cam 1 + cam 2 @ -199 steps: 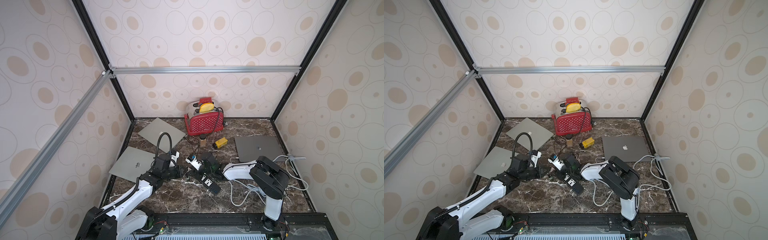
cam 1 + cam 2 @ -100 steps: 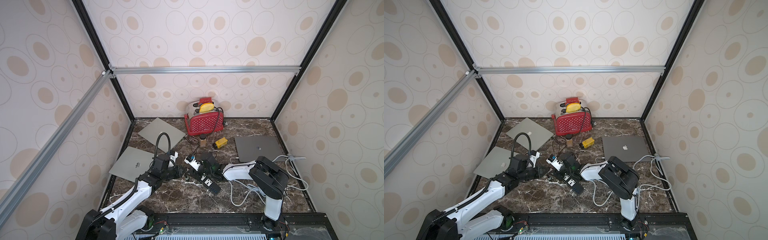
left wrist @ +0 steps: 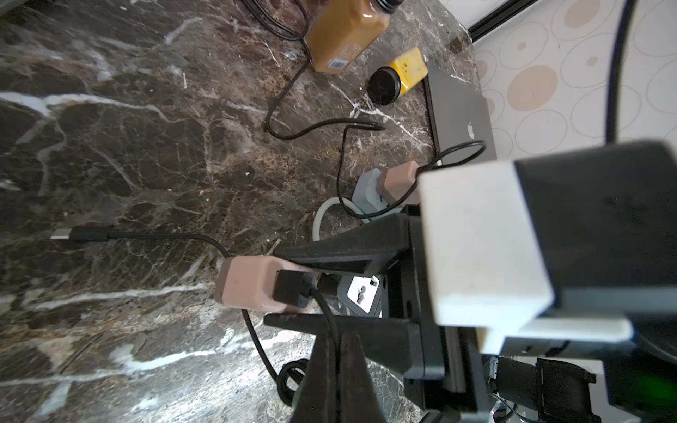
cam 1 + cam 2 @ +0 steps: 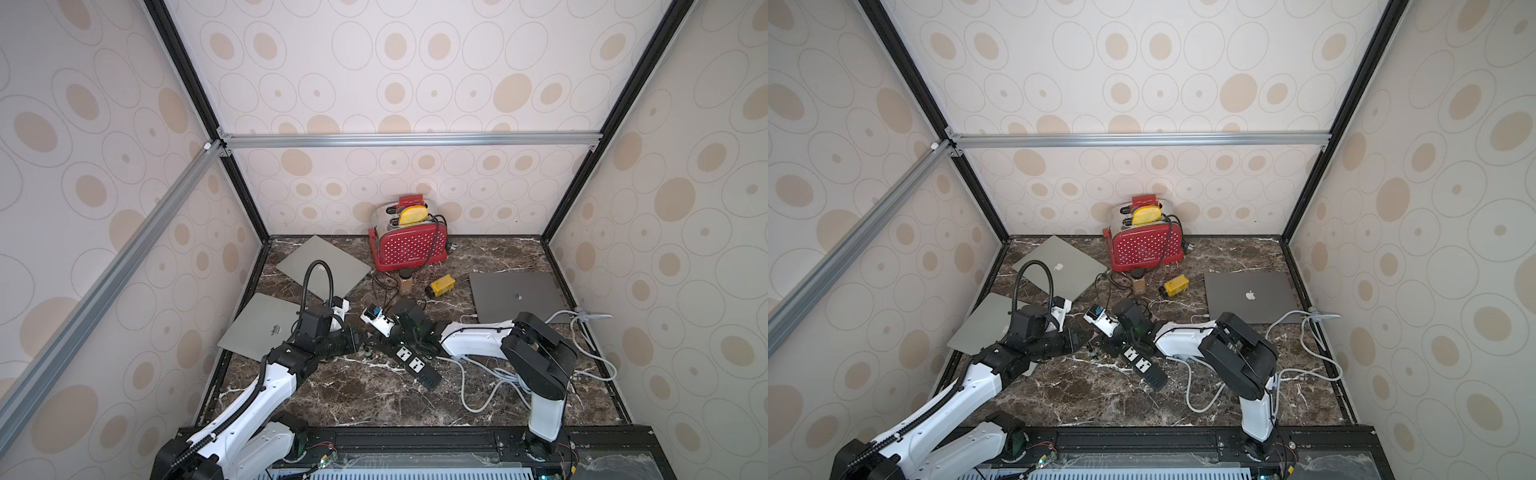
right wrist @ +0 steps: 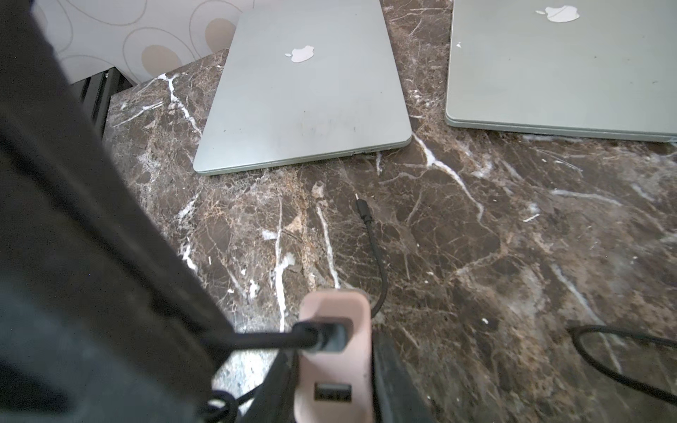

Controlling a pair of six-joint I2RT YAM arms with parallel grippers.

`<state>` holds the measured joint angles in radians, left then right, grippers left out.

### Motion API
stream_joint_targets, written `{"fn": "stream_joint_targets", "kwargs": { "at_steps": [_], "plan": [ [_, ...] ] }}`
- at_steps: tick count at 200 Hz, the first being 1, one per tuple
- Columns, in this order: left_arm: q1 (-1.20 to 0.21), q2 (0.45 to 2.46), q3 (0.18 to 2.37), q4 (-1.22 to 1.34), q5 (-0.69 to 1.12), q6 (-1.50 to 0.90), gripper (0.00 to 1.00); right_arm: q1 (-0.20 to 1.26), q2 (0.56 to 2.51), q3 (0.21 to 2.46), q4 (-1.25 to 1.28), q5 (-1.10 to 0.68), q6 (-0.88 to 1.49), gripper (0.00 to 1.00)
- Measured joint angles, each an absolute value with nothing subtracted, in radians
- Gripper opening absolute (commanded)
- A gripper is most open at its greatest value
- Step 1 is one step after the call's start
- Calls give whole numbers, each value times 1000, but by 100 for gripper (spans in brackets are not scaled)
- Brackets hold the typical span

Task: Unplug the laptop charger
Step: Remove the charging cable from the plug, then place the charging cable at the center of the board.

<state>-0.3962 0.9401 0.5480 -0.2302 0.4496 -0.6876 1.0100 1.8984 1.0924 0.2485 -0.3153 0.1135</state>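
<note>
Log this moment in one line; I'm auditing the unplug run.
right gripper: shut on pink charger | left gripper: shut | black cable: in charger, free end loose | seated in power strip: cannot tell

In both top views the enclosure is lit brightly and evenly by soft, diffuse light whose source cannot be made out. Only a faint shadow is cast beside the red toaster (image 4: 409,249), a pale sheen is seen on the marble tabletop (image 4: 353,386), and the walls are splayed outwards by wide-angle perspective. In the left wrist view the pink charger (image 3: 252,289) is rendered sharply, while the white block (image 3: 476,249) close to the lens is softened and nearly washed out. In the right wrist view a silver laptop (image 5: 304,91) is kept in focus, whereas a large dark mass (image 5: 73,256) is heavily blurred.
</note>
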Motion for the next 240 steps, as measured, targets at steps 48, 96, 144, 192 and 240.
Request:
{"fn": "stream_joint_targets", "kwargs": {
  "at_steps": [48, 96, 144, 192, 240],
  "plan": [
    [-392, 937, 549, -255, 430, -672, 0, 1017, 1929, 1208, 56, -307, 113, 0],
    [-392, 929, 549, -271, 417, -672, 0, 1023, 1946, 1249, -12, -300, 108, 0],
    [-392, 929, 549, -279, 413, -672, 0, 1044, 1947, 1232, 10, -236, 78, 0],
    [-393, 919, 550, -282, 433, -669, 0, 1043, 1974, 1228, 30, -181, 92, 0],
    [-395, 873, 600, -238, 498, -657, 0, 996, 1988, 1261, 10, -86, 142, 0]
  ]
}}
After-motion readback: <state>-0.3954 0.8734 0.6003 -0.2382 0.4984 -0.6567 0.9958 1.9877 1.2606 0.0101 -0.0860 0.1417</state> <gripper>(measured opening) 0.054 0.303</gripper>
